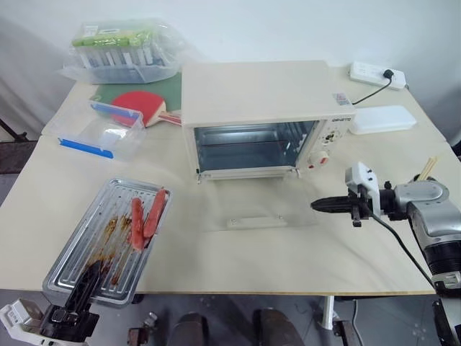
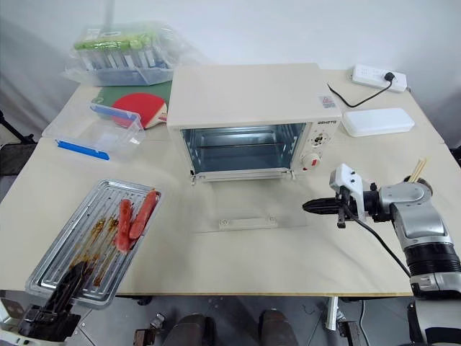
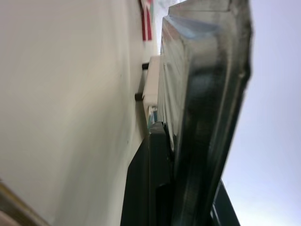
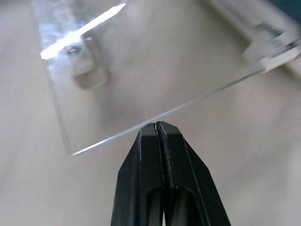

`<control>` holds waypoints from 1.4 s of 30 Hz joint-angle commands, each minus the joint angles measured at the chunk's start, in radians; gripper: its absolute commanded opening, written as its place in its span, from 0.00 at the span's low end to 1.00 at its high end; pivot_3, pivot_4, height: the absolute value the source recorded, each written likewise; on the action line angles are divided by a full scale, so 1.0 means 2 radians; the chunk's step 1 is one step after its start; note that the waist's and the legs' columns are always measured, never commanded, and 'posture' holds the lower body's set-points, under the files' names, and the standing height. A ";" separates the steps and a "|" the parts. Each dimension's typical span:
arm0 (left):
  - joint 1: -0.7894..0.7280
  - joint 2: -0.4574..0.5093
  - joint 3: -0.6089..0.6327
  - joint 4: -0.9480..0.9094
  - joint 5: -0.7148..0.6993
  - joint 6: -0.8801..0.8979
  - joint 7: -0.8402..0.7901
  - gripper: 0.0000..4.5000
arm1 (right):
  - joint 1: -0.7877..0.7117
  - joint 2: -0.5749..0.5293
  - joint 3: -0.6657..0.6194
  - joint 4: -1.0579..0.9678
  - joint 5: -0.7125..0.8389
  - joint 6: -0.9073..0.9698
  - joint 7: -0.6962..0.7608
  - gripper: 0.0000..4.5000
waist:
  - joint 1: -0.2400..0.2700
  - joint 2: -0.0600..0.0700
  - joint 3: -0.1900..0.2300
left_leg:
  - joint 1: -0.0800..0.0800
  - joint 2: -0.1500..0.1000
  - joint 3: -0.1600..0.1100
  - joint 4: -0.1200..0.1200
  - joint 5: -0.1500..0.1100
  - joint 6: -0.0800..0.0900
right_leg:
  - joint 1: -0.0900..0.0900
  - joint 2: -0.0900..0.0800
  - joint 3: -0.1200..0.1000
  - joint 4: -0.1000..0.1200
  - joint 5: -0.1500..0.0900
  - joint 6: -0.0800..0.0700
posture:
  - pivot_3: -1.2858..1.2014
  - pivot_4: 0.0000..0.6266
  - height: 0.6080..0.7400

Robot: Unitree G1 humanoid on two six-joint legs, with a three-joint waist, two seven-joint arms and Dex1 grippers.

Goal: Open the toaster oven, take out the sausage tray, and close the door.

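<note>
The left gripper [image 1: 78,290] is clamping the near end of the sausage tray [image 1: 108,238], which is hanging over the table's [image 1: 302,259] front edge, out of the toaster oven [image 1: 259,119]. The right gripper [image 2: 311,206], fingers pressed together and empty, is pointing at the side edge of the door [image 2: 248,209] lying flat open. The closed tips may slide off the glass instead of lifting it, and the overhanging tray may tip once released.

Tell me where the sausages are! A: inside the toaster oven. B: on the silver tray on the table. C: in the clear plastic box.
B: the two red sausages lie on the sausage tray at the table's near left corner, outside the open toaster oven.
</note>
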 commanded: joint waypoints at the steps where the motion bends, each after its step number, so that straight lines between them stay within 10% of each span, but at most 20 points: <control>1: -0.009 -0.013 0.004 0.002 -0.007 0.005 0.010 0.00 | -0.013 -0.001 -0.024 -0.037 0.032 0.035 -0.001 0.01 | -0.001 0.000 0.000 | 0.000 0.000 0.000 0.000 0.000 0.000 | 0.000 0.000 0.000 0.000 0.000 0.000 | 0.52 0.24 1.00; 26: -0.029 -0.030 -0.007 0.010 -0.007 0.035 0.035 0.00 | -0.103 0.015 -0.064 -0.080 0.107 0.155 -0.045 0.01 | 0.002 0.000 0.000 | 0.000 0.000 0.000 -0.003 0.000 -0.001 | -0.001 0.000 0.000 0.000 0.000 0.000 | 0.52 0.24 1.00; 42: -0.127 0.128 -0.112 0.090 -0.007 0.155 0.020 0.00 | -0.026 -0.065 -0.017 -0.124 0.043 0.092 0.013 0.01 | 0.002 0.000 0.000 | 0.000 0.000 0.000 -0.003 0.001 -0.001 | -0.002 0.000 0.000 0.001 0.000 0.000 | 0.52 0.24 1.00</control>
